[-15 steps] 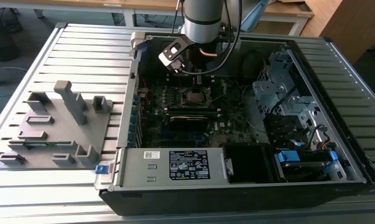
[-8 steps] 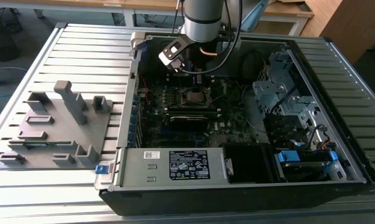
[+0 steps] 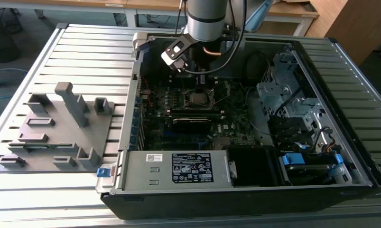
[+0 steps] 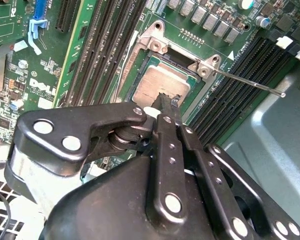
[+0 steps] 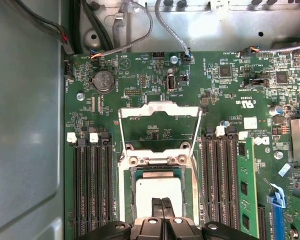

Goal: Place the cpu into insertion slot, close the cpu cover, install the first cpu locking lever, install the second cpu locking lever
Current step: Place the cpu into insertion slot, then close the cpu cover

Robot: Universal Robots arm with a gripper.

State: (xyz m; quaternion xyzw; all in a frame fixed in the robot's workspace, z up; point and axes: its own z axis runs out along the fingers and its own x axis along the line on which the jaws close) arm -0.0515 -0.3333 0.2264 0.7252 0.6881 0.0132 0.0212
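Gripper (image 5: 163, 202) (image 4: 166, 101): fingers pressed together, nothing seen between them. Tips are right over the cpu (image 5: 157, 190); contact can't be told. The cpu lies flat in the slot (image 5: 127, 192), silver face up, directly under the tips. Cover (image 5: 159, 106) is swung open just beyond the slot, with green board visible through its cut-out. In the second wrist view a thin lever (image 4: 250, 83) sticks out from a slot corner, not latched. Memory slots (image 5: 90, 185) run along both sides of the slot. All of this is on the motherboard (image 5: 140, 70), inside an open case (image 3: 241, 185) lying on its side. In the case are a labelled power supply (image 3: 184, 168) and a drive cage (image 3: 285, 95). The case sits on a slatted metal table (image 3: 82, 47). A grey jig (image 3: 57, 128) is on the table at the exterior view's left, beside the case. Wooden desks (image 3: 146, 4) stand behind.
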